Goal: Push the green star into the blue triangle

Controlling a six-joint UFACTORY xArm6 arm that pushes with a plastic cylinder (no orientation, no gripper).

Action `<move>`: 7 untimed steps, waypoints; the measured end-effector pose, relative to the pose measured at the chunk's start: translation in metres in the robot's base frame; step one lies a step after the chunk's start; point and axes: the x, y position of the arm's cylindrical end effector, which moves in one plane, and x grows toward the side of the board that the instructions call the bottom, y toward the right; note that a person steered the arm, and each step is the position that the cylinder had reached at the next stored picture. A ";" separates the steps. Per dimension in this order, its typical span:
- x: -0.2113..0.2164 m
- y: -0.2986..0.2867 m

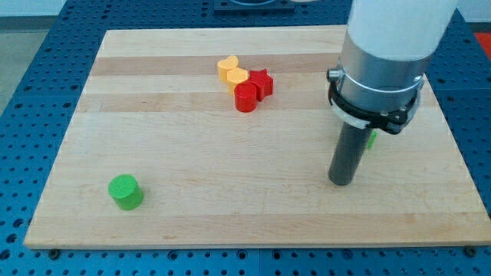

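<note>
My tip (341, 182) rests on the wooden board (192, 199) at the view's right. A small sliver of a green block (371, 140) shows just right of the rod, above the tip; the arm hides most of it, so I cannot make out its shape. No blue triangle is in view; the arm's wide body covers the board's upper right part.
A green cylinder (125, 192) stands at the lower left. Near the top centre a cluster touches: a yellow heart (227, 67), a yellow block (235, 77), a red star (261, 82) and a red cylinder (246, 97). The board lies on a blue perforated table (31, 115).
</note>
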 end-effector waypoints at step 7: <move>-0.076 -0.037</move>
